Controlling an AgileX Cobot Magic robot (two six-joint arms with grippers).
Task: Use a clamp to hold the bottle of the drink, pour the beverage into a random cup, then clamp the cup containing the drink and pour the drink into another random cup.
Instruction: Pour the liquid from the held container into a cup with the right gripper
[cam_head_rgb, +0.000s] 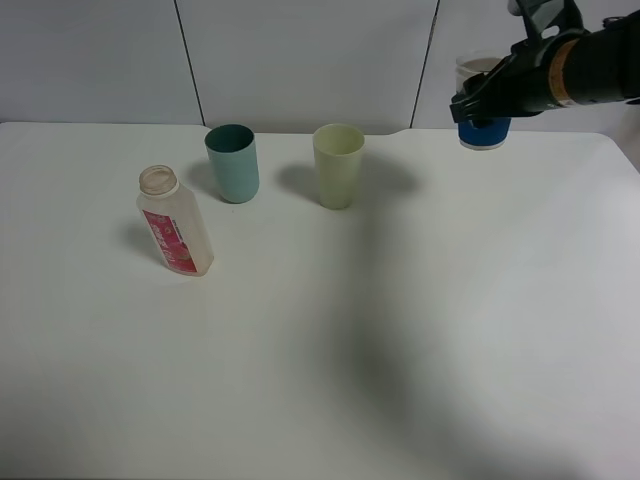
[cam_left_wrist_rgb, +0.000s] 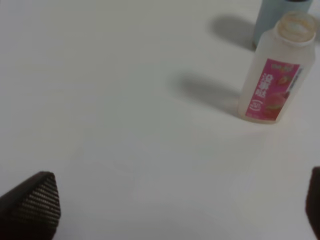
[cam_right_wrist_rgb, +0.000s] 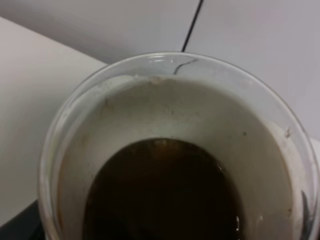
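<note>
At the far right rear of the table (cam_head_rgb: 320, 380), the right gripper (cam_head_rgb: 484, 105) is clenched around the blue-banded cup (cam_head_rgb: 484, 134), with its jaws across the cup's wall above the band. The cup's base hangs well clear of the surface. The right wrist view shows the beverage (cam_right_wrist_rgb: 162, 197) as a dark brown pool in the lower part of the cup, well below the rim. The bottle (cam_head_rgb: 176, 222) stands upright and uncapped on the left of the table and shows no brown liquid, so the first pour is judged complete.

Step in hand: the second transfer, with the cup clamped. The yellow-green tumbler (cam_head_rgb: 338, 166), judged the receiver, stands upright near the rear middle, well apart from the held cup. The teal tumbler (cam_head_rgb: 232, 163) stands beside it on the bottle's side. The left gripper (cam_left_wrist_rgb: 182, 205) hangs over bare table near the bottle, its fingers spread and empty.

The next move calls for carrying the cup level to the tumbler, setting its lip above the open mouth, then tilting gradually. A quick tip may send liquid past the tumbler.
</note>
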